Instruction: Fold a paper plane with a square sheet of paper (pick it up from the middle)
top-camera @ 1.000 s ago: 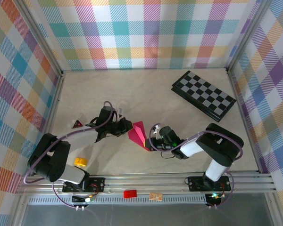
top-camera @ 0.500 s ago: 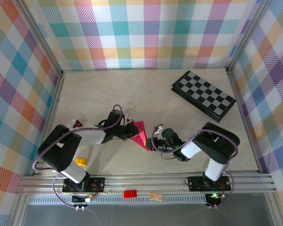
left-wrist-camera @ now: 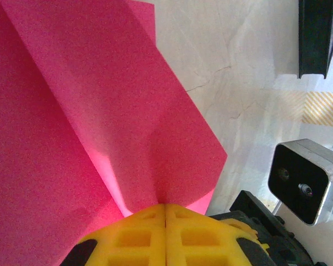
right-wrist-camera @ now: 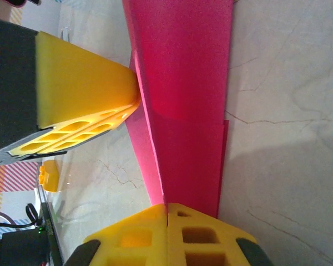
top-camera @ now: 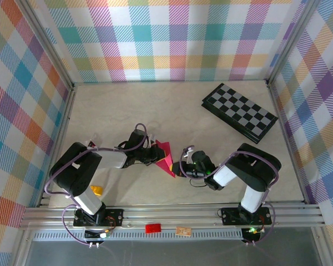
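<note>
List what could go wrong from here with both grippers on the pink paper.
1. Tear: the left gripper and right gripper are both on the same folded pink paper, close together. Opposed motion could rip it.
2. Slip: the right gripper's pinch seems to catch just a narrow bit near the paper's edge, so a tug may pull it free and loosen the crease.
3. Collision: in the right wrist view the left fingers sit near the right gripper.

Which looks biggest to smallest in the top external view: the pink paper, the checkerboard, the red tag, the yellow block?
1. checkerboard, clearly the largest.
2. pink paper, much smaller than the board.
3. red tag and yellow block: both tiny and too alike to rank.
</note>
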You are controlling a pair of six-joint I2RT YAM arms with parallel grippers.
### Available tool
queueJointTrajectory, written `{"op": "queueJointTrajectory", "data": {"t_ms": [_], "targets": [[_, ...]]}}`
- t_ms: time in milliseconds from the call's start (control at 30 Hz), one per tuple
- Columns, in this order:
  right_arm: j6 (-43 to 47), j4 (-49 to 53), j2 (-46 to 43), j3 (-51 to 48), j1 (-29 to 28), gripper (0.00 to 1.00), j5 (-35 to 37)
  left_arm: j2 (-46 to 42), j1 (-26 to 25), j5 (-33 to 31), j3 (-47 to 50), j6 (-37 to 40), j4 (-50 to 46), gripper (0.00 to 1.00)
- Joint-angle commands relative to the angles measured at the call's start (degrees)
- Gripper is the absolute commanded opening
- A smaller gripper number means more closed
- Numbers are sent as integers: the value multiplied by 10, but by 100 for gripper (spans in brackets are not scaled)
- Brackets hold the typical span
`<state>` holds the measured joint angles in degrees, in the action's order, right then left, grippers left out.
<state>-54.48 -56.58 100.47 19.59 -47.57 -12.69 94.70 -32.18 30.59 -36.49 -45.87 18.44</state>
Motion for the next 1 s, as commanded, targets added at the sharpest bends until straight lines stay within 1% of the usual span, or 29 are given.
{"op": "queueJointTrajectory", "data": {"t_ms": [0,533,967], "targets": [[-10,40,20,-7,3,3,-15,9,-5,3,-17,-7,22,7],[-14,72,22,5,12,2,-31,46,-5,-39,-41,9,-12,7],[-19,85,28,10,18,2,-40,66,-5,-47,-54,15,-21,7]]}}
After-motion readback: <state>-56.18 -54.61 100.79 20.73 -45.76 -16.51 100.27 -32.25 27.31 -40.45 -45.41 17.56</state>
